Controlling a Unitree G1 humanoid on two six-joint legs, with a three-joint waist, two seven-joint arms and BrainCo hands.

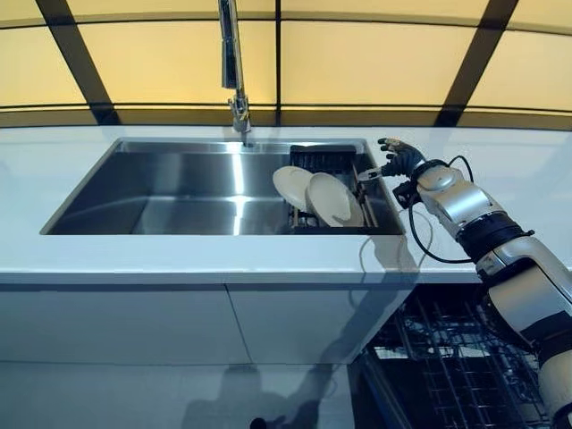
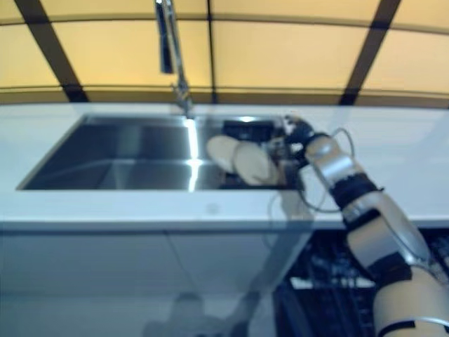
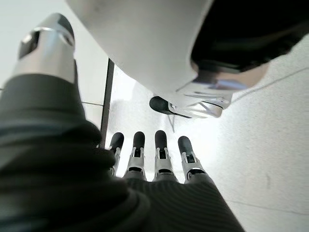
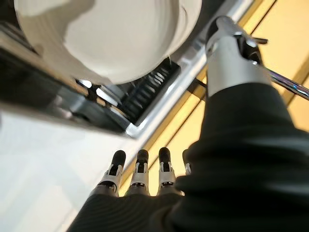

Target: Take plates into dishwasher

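Two white plates stand on edge in a dark dish rack [image 1: 326, 161] at the right end of the steel sink [image 1: 161, 192]: one plate [image 1: 293, 187] to the left, the other plate [image 1: 334, 199] in front of it. My right hand [image 1: 399, 157] hovers just right of the rack at the sink's rim, fingers straight and holding nothing. In the right wrist view the near plate [image 4: 111, 36] fills the upper left. My left hand [image 3: 154, 154] shows only in its own wrist view, open, pointing at the floor.
A tall faucet [image 1: 234, 71] rises behind the sink. White counter [image 1: 268, 255] surrounds the sink. The open dishwasher with its dark wire rack [image 1: 456, 366] sits below the counter at lower right. A window with dark frames runs along the back.
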